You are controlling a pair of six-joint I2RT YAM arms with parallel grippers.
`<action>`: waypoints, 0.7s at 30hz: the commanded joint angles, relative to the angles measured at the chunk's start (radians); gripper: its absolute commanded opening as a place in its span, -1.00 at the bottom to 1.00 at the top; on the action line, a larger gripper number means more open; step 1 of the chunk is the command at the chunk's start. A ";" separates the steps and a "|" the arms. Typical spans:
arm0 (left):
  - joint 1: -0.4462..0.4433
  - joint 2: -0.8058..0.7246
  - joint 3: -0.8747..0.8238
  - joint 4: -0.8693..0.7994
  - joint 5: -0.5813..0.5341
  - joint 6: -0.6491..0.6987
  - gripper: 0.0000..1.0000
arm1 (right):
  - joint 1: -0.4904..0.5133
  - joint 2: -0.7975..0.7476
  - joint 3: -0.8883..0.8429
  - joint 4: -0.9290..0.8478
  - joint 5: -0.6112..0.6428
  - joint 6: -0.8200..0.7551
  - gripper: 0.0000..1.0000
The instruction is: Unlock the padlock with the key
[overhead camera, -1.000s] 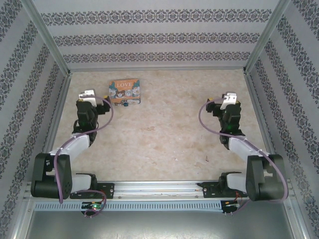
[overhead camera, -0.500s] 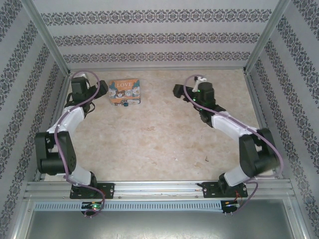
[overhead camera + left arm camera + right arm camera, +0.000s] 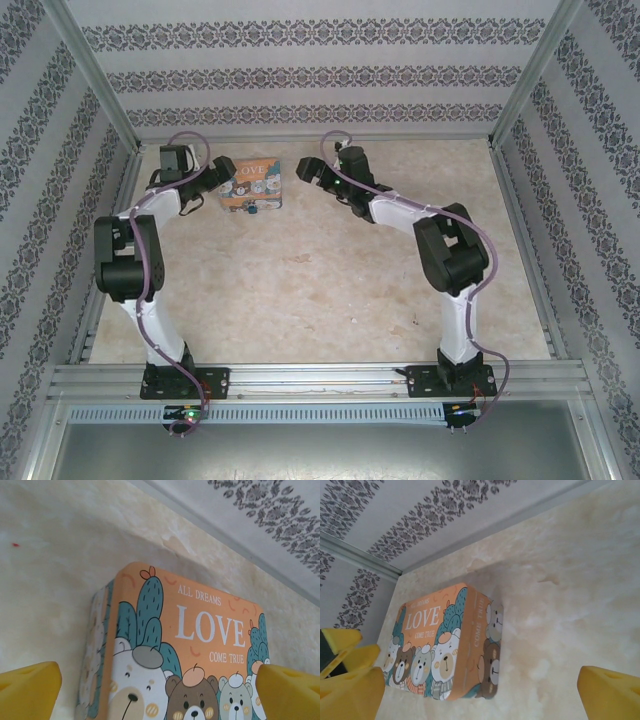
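**Approach to the lock.** Both arms reach to the far left of the table (image 3: pixel 330 270). The left hand (image 3: pixel 218 181) hovers just left of the "LOVE" tin (image 3: pixel 255 180), and the right hand (image 3: pixel 306 170) hovers just right of it. Each hand is spread wide and carries nothing. In the left wrist view the yellow fingertips (image 3: pixel 30 690) stand far apart, with only the tin lid between them.

The padlock (image 3: pixel 253 209) appears from above as a small dark speck against the near side of the tin. It is too small to show which way its keyhole faces.

The key cannot be identified. A tiny mark (image 3: pixel 412 322) on the table, well apart and nearer the right arm's base, may be it.

To do the step well, one hand should probably come down at the tin's near edge, not over the lid, and pinch the lock body while leaving the shackle and keyhole free. The other hand then fetches the key. A careless approach risks pushing the tin and carrying the lock along with it.
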 commanded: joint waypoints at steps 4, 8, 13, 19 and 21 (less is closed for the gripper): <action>0.006 0.091 0.083 0.006 0.148 -0.018 0.99 | 0.041 0.153 0.206 -0.062 -0.065 0.083 0.97; -0.003 0.122 0.092 0.018 0.186 -0.029 0.99 | 0.059 0.223 0.298 -0.107 -0.091 0.084 0.97; -0.028 0.133 0.085 0.022 0.201 -0.024 0.99 | 0.069 0.297 0.410 -0.168 -0.155 0.077 0.97; -0.065 0.131 0.089 0.004 0.233 0.001 0.99 | 0.075 0.302 0.432 -0.201 -0.224 0.037 0.97; -0.082 0.127 0.092 -0.011 0.241 0.020 0.99 | 0.078 0.283 0.410 -0.201 -0.240 0.019 0.97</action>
